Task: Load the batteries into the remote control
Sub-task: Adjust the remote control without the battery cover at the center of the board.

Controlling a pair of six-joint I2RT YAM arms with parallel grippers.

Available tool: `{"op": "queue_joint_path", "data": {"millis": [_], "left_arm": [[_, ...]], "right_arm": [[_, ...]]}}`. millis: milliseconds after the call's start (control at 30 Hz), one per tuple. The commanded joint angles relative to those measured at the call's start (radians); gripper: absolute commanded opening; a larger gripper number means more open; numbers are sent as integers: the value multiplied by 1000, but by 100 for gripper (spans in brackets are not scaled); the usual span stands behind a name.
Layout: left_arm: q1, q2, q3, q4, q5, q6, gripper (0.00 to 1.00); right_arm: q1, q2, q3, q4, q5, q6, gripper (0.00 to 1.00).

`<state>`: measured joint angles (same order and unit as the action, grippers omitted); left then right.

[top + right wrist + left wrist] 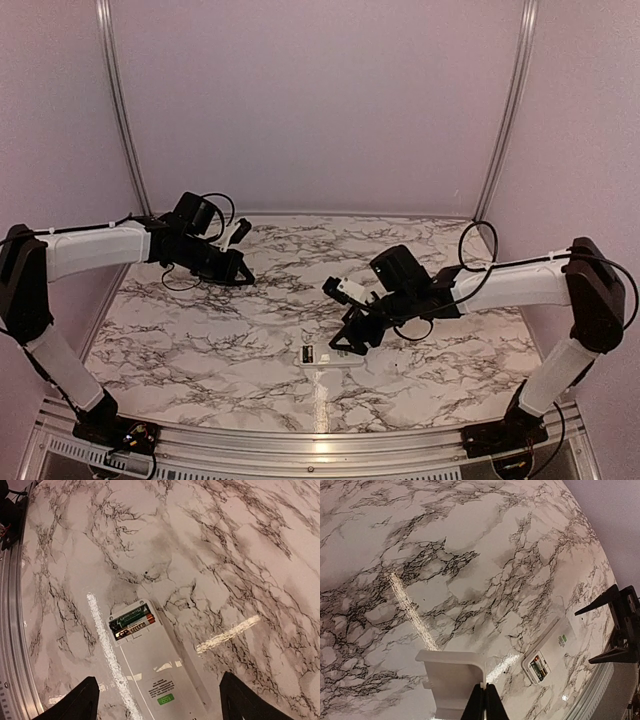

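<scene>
The white remote control (326,357) lies face down on the marble table near the front middle, its back compartment uncovered. Two batteries (131,622) sit side by side in that compartment; they also show in the left wrist view (539,667). My right gripper (159,682) is open and hovers just above the remote (150,665), one finger on either side of it. My left gripper (484,692) is shut on the edge of a white battery cover (452,680) and holds it above the table at the back left (243,275), well away from the remote (550,647).
An aluminium rail (300,440) runs along the table's near edge, close to the remote; it shows at the left of the right wrist view (10,630). Plain walls close in the back and sides. The right gripper's fingers (615,630) show in the left wrist view.
</scene>
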<state>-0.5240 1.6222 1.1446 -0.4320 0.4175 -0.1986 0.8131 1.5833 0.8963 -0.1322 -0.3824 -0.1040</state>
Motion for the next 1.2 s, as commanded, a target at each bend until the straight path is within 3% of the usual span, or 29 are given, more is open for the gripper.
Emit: {"op": "queue_joint_path", "data": {"millis": [0,400,700,967,1167], "left_arm": [[45,-70,-55,142,101,-76,0],[56,-91,-92,209,166,-102,0],[64,-82,-95,254,189,-131,0],[64,-75,-111,340,257,-174,0],[60,-97,-171,589,481,-284,0]], "right_arm": [[64,87,74,-156,73,-109,81],[103,251,187,-228,151,-194,83],[103,305,231,-251,289,-109,77],[97,290,219,-213,290,-59,74],[95,99,180,-75,221,-48,84]]}}
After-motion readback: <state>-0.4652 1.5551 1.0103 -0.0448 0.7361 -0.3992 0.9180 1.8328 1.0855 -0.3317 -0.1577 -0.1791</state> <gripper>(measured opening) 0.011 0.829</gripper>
